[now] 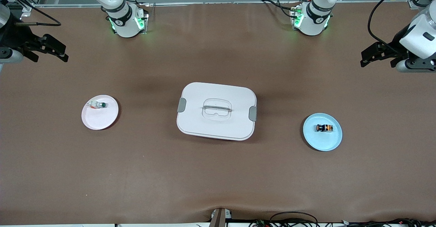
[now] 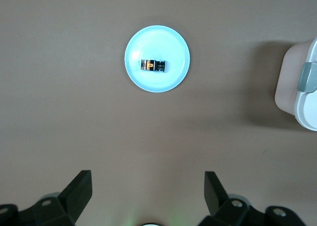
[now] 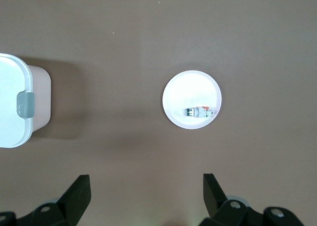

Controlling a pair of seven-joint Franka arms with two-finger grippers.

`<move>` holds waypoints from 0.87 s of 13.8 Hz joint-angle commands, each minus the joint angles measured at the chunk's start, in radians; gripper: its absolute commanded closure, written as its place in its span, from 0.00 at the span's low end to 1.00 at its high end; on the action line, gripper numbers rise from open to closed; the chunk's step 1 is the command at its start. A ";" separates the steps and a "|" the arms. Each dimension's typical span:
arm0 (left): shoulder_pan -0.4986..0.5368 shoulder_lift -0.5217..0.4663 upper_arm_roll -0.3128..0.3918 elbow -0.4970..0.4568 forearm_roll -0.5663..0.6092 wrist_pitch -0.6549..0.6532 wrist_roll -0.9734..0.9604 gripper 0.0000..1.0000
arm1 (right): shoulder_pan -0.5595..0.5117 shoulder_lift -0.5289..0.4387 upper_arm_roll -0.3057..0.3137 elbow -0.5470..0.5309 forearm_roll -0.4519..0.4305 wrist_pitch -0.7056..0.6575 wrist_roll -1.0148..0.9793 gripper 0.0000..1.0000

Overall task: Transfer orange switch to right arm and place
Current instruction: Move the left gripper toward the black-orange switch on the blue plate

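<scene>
Orange switch: lying on its side on blue plate, at 3 o'clock from white box. Probably light, rigid, smooth; best pinched across black body. Left gripper and right gripper spread apart, empty, above tabletop ends.

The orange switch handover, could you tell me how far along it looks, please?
Nothing looks done yet. The orange switch lies on the blue plate, untouched. Nothing is in hand: the left gripper and right gripper hang open at the table's ends. Pickup, transfer to the right arm and placing all remain.
</scene>
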 commanded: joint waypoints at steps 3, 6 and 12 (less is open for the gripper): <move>0.006 0.010 -0.002 0.026 0.015 -0.020 0.025 0.00 | -0.013 -0.009 0.008 -0.005 -0.010 -0.005 0.002 0.00; 0.006 0.010 0.001 0.026 0.014 -0.020 0.016 0.00 | -0.013 -0.009 0.008 -0.005 -0.008 -0.006 0.000 0.00; 0.016 0.010 0.006 0.038 0.011 -0.020 0.004 0.00 | -0.013 -0.007 0.008 -0.005 -0.010 -0.005 0.000 0.00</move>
